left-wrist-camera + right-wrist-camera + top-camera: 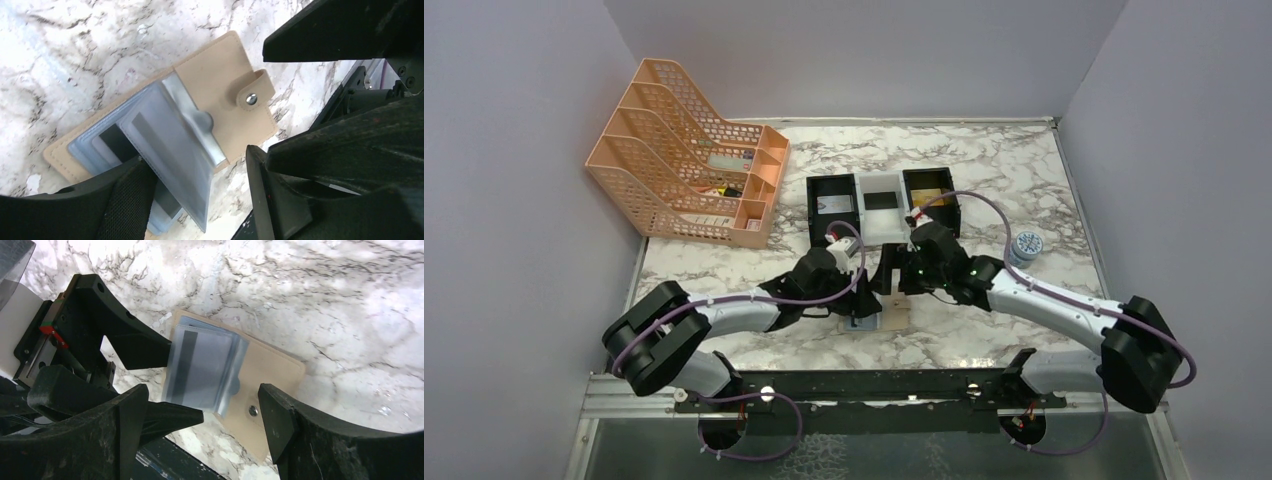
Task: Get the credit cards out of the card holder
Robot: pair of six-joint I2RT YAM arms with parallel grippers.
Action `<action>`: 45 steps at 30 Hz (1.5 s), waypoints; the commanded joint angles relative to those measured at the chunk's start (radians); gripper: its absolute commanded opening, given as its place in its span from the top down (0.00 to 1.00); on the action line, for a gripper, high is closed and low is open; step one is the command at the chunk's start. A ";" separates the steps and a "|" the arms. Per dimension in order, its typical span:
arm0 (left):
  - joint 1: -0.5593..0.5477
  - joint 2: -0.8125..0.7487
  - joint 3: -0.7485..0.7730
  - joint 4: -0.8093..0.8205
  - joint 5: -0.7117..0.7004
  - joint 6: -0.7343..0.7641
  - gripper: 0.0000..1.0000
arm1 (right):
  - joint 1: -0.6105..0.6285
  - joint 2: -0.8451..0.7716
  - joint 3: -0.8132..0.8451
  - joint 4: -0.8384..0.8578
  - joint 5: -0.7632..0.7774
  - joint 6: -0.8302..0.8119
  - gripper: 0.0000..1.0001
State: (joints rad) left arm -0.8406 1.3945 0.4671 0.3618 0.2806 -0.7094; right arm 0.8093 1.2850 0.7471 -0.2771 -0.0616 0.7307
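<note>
Three trays (882, 233), black, white and black, stand side by side far on the counter (994, 165), an orange file rack (686, 165) far left holding small items; the card holder (893, 312) lies open near the arms. Left wrist: the left fingers (120, 200) are spread over its clear sleeves (170, 145). Right wrist: the right fingers (300, 440) are spread and grip nothing, a dark-striped card (189, 365) in the sleeves.

Plain lilac-grey walls (844, 50) enclose a white marble-patterned table (1004, 160) under even light.
</note>
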 commanded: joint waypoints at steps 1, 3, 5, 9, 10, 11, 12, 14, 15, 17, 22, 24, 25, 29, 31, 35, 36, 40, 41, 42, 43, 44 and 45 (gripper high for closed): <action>-0.017 0.026 0.055 0.032 0.039 0.013 0.34 | -0.016 -0.089 -0.040 -0.064 0.129 0.030 0.18; -0.025 0.047 0.071 0.034 0.048 0.015 0.32 | -0.037 -0.120 -0.067 -0.057 0.139 0.041 0.18; -0.039 0.070 0.090 0.036 0.057 0.013 0.32 | -0.078 -0.145 -0.100 -0.038 0.103 0.044 0.18; -0.084 0.101 0.104 0.065 0.027 -0.003 0.30 | -0.183 -0.188 -0.161 0.028 -0.043 0.050 0.18; -0.089 0.108 0.107 0.075 0.033 -0.007 0.29 | -0.196 -0.197 -0.171 0.045 -0.071 0.048 0.18; -0.090 0.114 0.110 0.081 0.040 -0.011 0.28 | -0.206 -0.200 -0.175 0.051 -0.101 0.045 0.18; -0.092 0.119 0.112 0.086 0.041 -0.014 0.28 | -0.211 -0.201 -0.174 0.053 -0.119 0.043 0.18; -0.094 0.118 0.113 0.095 0.043 -0.019 0.27 | -0.217 -0.200 -0.171 0.057 -0.148 0.041 0.18; -0.095 0.111 0.111 0.096 0.040 -0.022 0.26 | -0.218 -0.201 -0.171 0.059 -0.164 0.044 0.18; -0.095 0.085 0.102 0.098 0.028 -0.026 0.25 | -0.220 -0.210 -0.174 0.063 -0.175 0.053 0.18; -0.094 -0.043 0.024 0.085 -0.102 -0.048 0.24 | -0.220 -0.222 -0.197 0.113 -0.233 0.049 0.24; -0.094 -0.094 -0.011 0.058 -0.164 -0.056 0.24 | -0.220 -0.206 -0.197 0.132 -0.285 0.037 0.30; -0.094 -0.117 -0.025 0.039 -0.193 -0.061 0.24 | -0.220 -0.193 -0.196 0.145 -0.315 0.028 0.36; -0.092 -0.190 -0.055 -0.051 -0.306 -0.073 0.24 | -0.221 -0.135 -0.197 0.201 -0.438 -0.009 0.48; -0.092 -0.209 -0.050 -0.097 -0.346 -0.073 0.23 | -0.220 -0.104 -0.194 0.220 -0.478 -0.023 0.53; -0.090 -0.215 -0.030 -0.133 -0.372 -0.055 0.23 | -0.219 -0.046 -0.197 0.253 -0.531 -0.039 0.59; -0.089 -0.209 -0.023 -0.133 -0.367 -0.053 0.23 | -0.219 -0.026 -0.196 0.250 -0.532 -0.044 0.62; -0.089 -0.151 0.000 -0.094 -0.314 -0.044 0.25 | -0.219 0.046 -0.201 0.226 -0.471 -0.045 0.64; -0.090 -0.130 0.009 -0.083 -0.296 -0.043 0.26 | -0.220 0.060 -0.212 0.234 -0.450 -0.040 0.64; -0.090 -0.107 0.021 -0.074 -0.277 -0.040 0.26 | -0.219 0.073 -0.224 0.244 -0.426 -0.038 0.64; -0.089 -0.079 0.035 -0.068 -0.258 -0.036 0.27 | -0.220 0.088 -0.231 0.242 -0.396 -0.034 0.64; -0.089 -0.054 0.052 -0.064 -0.239 -0.032 0.29 | -0.220 0.102 -0.237 0.239 -0.364 -0.034 0.64; -0.090 -0.027 0.068 -0.061 -0.217 -0.027 0.30 | -0.220 0.115 -0.247 0.244 -0.342 -0.035 0.64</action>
State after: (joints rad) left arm -0.9306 1.2846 0.4675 0.2611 -0.0189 -0.7631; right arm 0.5938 1.3582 0.5358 -0.0639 -0.5064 0.7040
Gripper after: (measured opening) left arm 0.724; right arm 0.366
